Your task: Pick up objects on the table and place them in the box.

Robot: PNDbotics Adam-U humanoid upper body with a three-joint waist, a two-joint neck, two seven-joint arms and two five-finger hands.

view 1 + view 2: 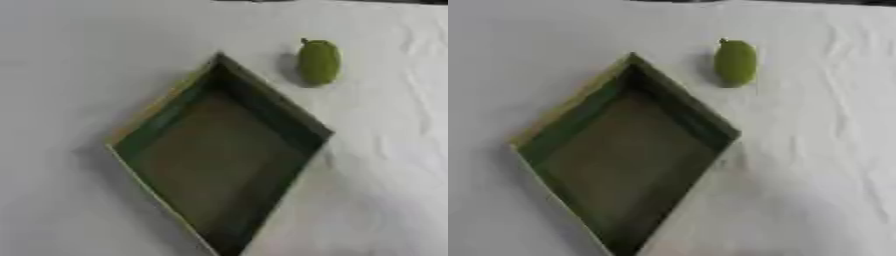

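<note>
Box (219, 165) first: a shallow green-walled tray with a brownish floor sits nearest, turned corner-on so it reads as a diamond, one corner running off the lower edge of both views. It holds nothing yet, and its open top probably suits a drop from above. Around it lies the counter (385, 175) under a wrinkled white cloth. Farther back, just beyond the box's far-right wall and apart from it, a small green fruit (736, 62) with a stem nub lies on its side, free to be picked. Neither hand shows, so their state cannot be told.
</note>
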